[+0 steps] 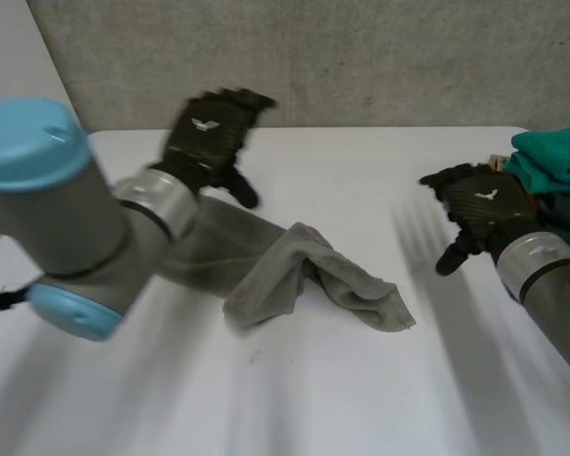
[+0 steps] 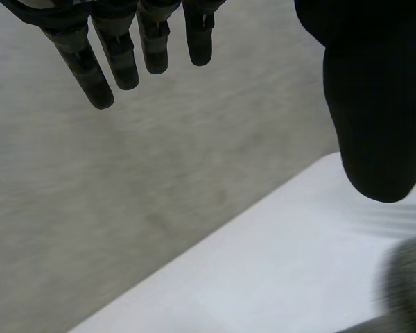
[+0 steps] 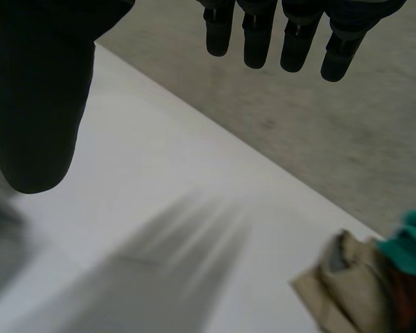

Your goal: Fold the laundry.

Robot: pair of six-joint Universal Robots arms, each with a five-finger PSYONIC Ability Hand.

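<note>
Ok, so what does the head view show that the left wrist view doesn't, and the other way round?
The head view adds the right hand, beside a stack of folded cloths with a teal one on top at the table's right edge, and the crumpled bulk of the grey towel. The left wrist view adds the left hand's palm side: fingers straight, holding nothing. Shared: the left hand, part of the grey towel, the white table and the grey wall.
</note>
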